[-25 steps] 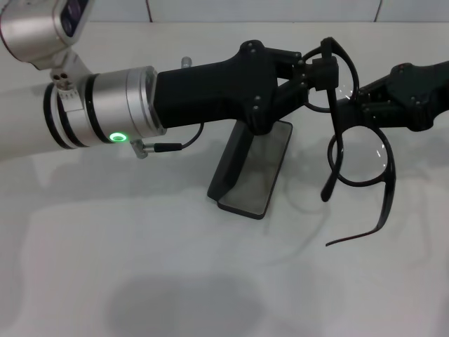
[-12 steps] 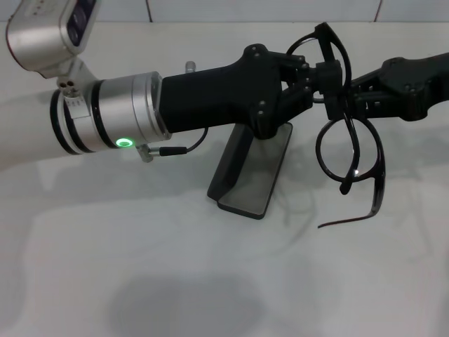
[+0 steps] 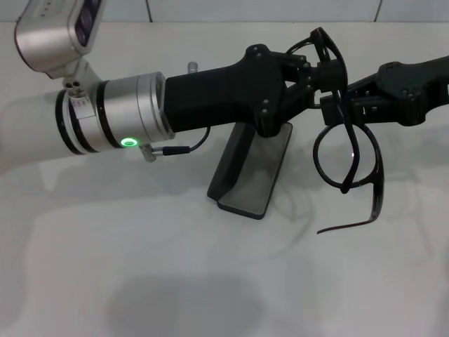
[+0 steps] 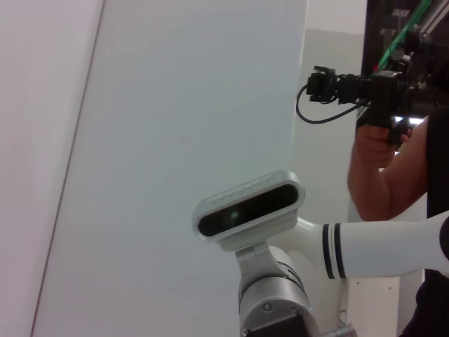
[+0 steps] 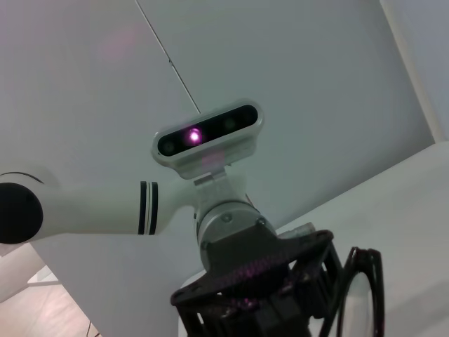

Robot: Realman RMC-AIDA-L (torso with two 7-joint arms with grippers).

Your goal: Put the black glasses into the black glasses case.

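Two grippers meet above the table (image 3: 140,281): our left gripper (image 3: 324,70) and right gripper (image 3: 335,105) both clamp the black glasses (image 3: 349,151) aloft, well clear of the open black glasses case (image 3: 251,175). Placement is not yet done, we judge. Since a second ago, the glasses have shifted a little left, temples partly folded.
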